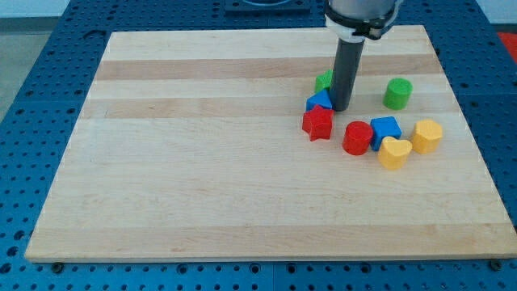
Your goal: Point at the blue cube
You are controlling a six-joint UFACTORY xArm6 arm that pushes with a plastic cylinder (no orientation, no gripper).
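My tip (340, 108) is a bare dark rod end with nothing to open or close; it rests on the pale wooden board (202, 162), touching the small blue triangular block (319, 101). The blue plastic cube (386, 128) lies toward the view's lower right of my tip, just beyond the red plastic cylinder (357, 137), so I judge I must slide that way.

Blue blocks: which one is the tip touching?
The small blue block just left of my tip, above the red star. The blue cube sits apart, right of the red cylinder.
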